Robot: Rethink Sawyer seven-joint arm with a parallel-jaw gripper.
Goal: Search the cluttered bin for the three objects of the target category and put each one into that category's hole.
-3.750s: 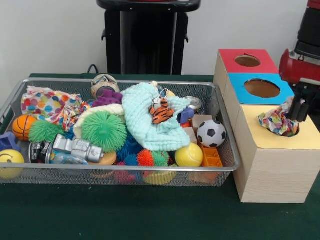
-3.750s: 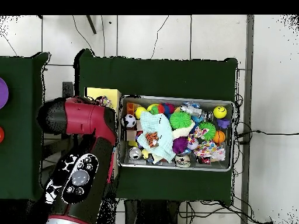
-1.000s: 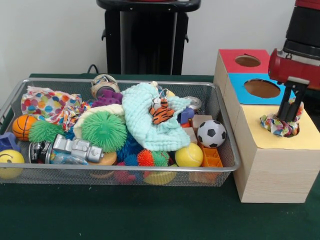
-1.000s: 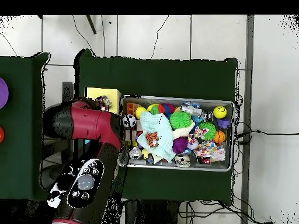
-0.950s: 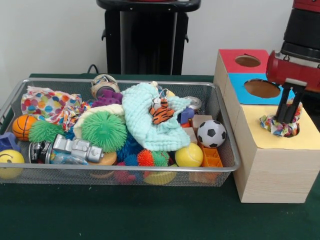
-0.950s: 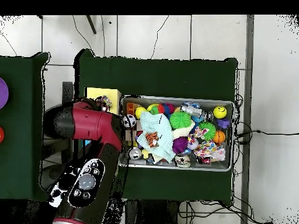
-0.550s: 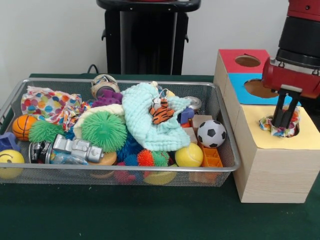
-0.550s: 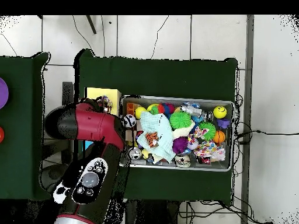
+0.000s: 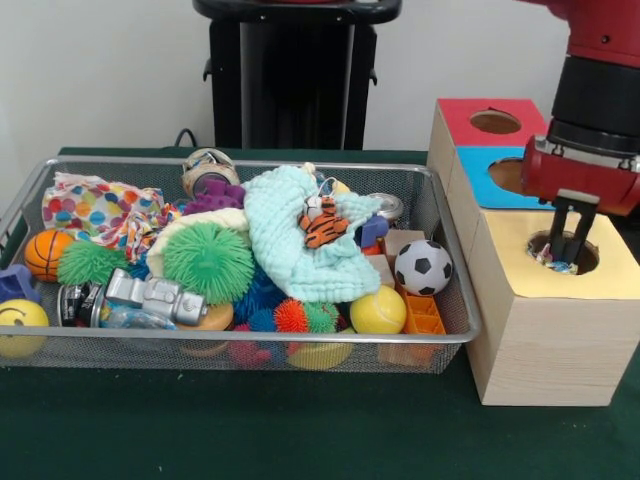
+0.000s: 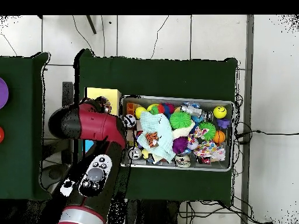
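Gripper (image 9: 567, 247) at right of frame: I see its black fingers set narrowly apart, tips dipping into the round hole (image 9: 563, 252) of the yellow-topped wooden box (image 9: 548, 330), touching a dotted fabric piece (image 9: 556, 265) sunk inside. Another white multicoloured-dot cloth (image 9: 100, 212) lies upper left in the silver wire-mesh bin (image 9: 452, 292).

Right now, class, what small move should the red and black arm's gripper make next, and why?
Probably push further down into the yellow-topped wooden box's round hole. The gripper reaches into it, yet a scrap of dotted white fabric shows inside, and another dotted fabric piece waits in the silver wire-mesh bin.
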